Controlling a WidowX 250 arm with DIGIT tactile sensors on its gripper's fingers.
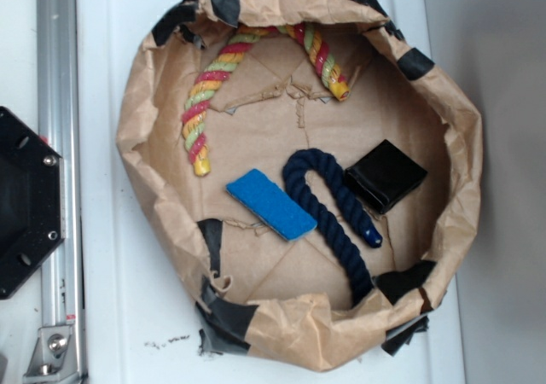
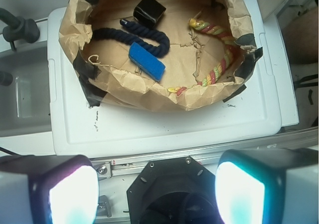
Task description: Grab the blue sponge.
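The blue sponge (image 1: 271, 204) lies flat on the brown paper floor of the basin, near its middle, angled. In the wrist view the blue sponge (image 2: 146, 60) sits far ahead, inside the paper rim. My gripper (image 2: 157, 194) is open, its two glowing pads wide apart at the bottom of the wrist view, with nothing between them. It hangs above the black robot base, well short of the basin. The gripper does not show in the exterior view.
A dark navy rope (image 1: 328, 209) curls right beside the sponge. A glossy black box (image 1: 386, 175) lies to the rope's right. A striped red, yellow and green rope (image 1: 223, 72) arcs along the far side. Crumpled paper walls (image 1: 136, 119) taped black ring everything. The black base (image 1: 26, 200) stands left.
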